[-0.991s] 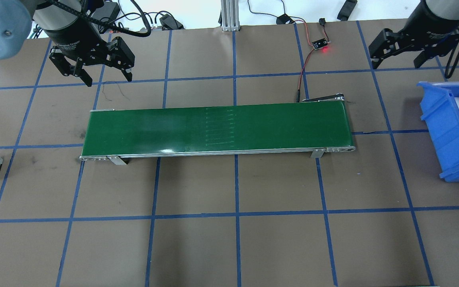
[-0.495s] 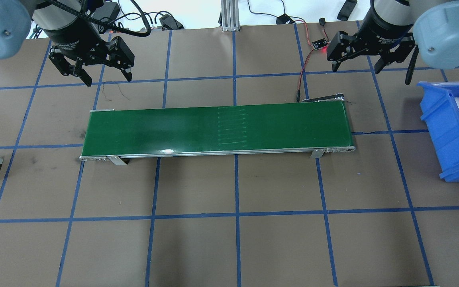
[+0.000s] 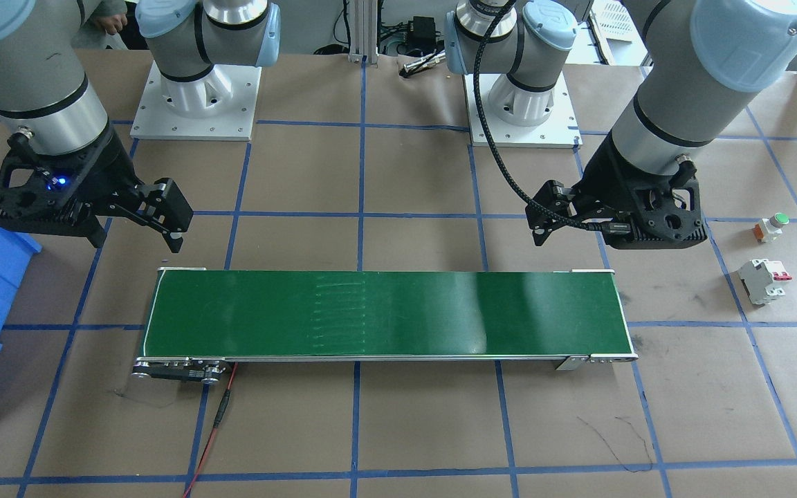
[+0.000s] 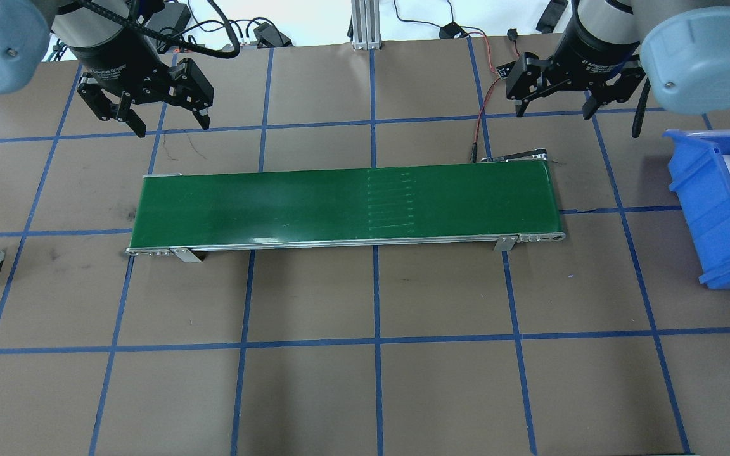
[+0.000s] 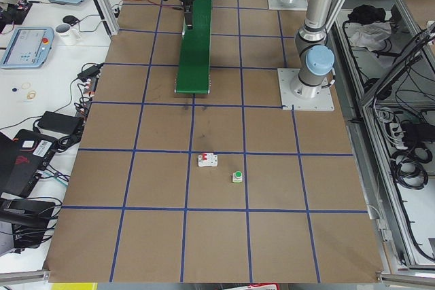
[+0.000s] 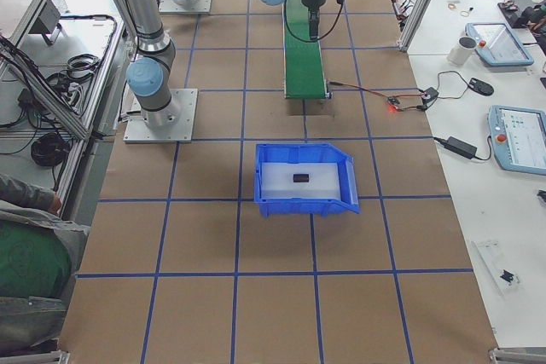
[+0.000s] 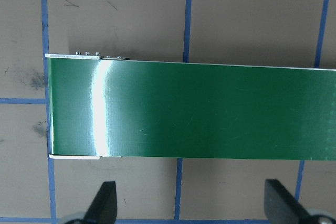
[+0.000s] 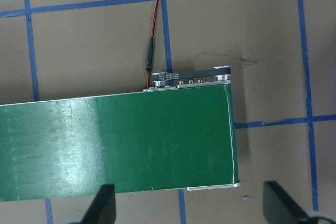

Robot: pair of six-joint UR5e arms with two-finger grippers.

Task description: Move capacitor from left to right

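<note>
Capacitor (image 6: 300, 178): from the camera at my right end of the table it shows as a small dark piece lying on the white floor of the blue bin (image 6: 299, 208), near the middle and clear of the walls. It is too small there for me to make out which way it lies. The bin sits on the brown table (image 4: 441, 291) at my right, well apart from the right end of the green conveyor belt (image 4: 346, 206).

Neither of my grippers touches it. My right gripper (image 4: 554, 114) hangs over the belt, near its right end, jaws spread wide with nothing between them. Its wrist camera looks down on that end of the belt, the roller and the red and black wire (image 8: 152, 51) running off from it, with one dark fingertip at each lower corner.

My left gripper (image 4: 173, 128) hangs over the belt's left end, jaws equally wide and holding nothing. Its wrist camera shows the left end of the belt above the two fingertips in the picture.

Further out on my left, the white circuit breaker (image 3: 762, 280) with red switches and the green-capped push button (image 3: 772, 225) stand near each other on the table.
</note>
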